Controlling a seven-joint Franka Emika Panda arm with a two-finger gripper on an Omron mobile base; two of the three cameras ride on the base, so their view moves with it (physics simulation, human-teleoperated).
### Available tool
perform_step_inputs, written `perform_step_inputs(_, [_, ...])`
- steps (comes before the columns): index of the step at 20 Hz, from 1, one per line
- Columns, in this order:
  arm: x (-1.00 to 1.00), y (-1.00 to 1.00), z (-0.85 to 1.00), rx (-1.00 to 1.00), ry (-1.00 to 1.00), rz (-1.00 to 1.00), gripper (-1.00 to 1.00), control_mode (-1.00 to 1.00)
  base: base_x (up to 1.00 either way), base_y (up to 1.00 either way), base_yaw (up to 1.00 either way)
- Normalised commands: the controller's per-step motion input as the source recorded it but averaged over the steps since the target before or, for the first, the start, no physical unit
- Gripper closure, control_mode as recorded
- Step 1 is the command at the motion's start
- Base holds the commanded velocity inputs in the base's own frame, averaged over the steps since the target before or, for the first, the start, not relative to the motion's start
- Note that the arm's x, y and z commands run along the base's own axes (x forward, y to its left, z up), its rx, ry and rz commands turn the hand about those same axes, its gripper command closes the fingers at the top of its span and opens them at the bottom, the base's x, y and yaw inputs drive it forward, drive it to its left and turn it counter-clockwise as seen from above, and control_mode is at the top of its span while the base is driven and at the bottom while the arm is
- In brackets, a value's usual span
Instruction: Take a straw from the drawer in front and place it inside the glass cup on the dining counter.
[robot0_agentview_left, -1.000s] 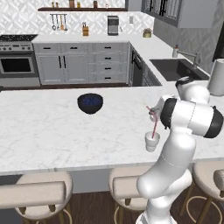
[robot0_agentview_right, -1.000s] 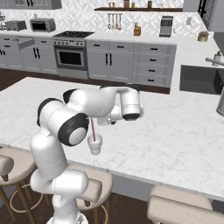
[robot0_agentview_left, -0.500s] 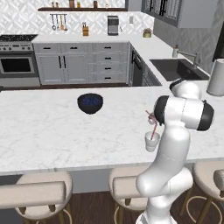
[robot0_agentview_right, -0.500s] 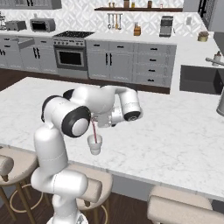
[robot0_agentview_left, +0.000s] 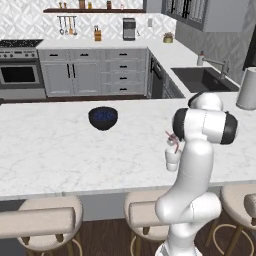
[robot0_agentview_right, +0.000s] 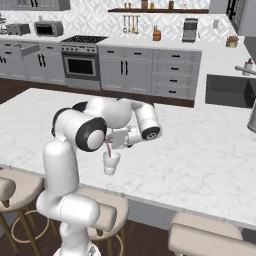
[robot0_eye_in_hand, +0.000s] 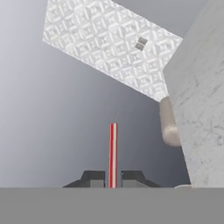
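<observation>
You are looking at the placing step of the job: the gripper (robot0_eye_in_hand: 113, 178) is pinched shut on the straw (robot0_eye_in_hand: 113, 153), whose red-and-white length runs straight out between the two dark finger tips in the hand view. From the base cameras the straw's lower end appears to reach down into the glass cup (robot0_agentview_right: 111, 163), which stands on the dining counter (robot0_agentview_left: 45, 150) close to its near edge, just above the row of stools (robot0_agentview_left: 42, 220); whether the tip has touched the cup's bottom you cannot tell, because the robot's forearm crowds the spot. The next move, as it looks from here, calls for you to make sure the straw sits well inside the rim, part the fingers, and lift the hand away without dragging the straw back out or nudging the light cup. Mind that near edge: a sideways knock could send the cup off the slab toward the stools. Open room lies behind the cup across the broad marble top, where the dark blue bowl (robot0_agentview_left: 103, 117) sits well apart toward the counter's middle, so a retreat upward and away from the edge seems the safest path.
</observation>
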Motion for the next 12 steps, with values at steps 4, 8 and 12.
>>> perform_step_inputs(4, [-0.01, 0.00, -0.23, 0.00, 0.00, 0.04, -1.00, -1.00, 0.00, 0.00, 0.00])
perform_step_inputs(8, [-0.28, 0.00, -0.03, 0.00, -0.04, 0.02, -1.00, -1.00, 0.00, 0.00, 0.00])
perform_step_inputs(12, [-0.20, 0.00, 0.00, 0.00, -0.08, 0.02, -1.00, -1.00, 0.00, 0.00, 0.00])
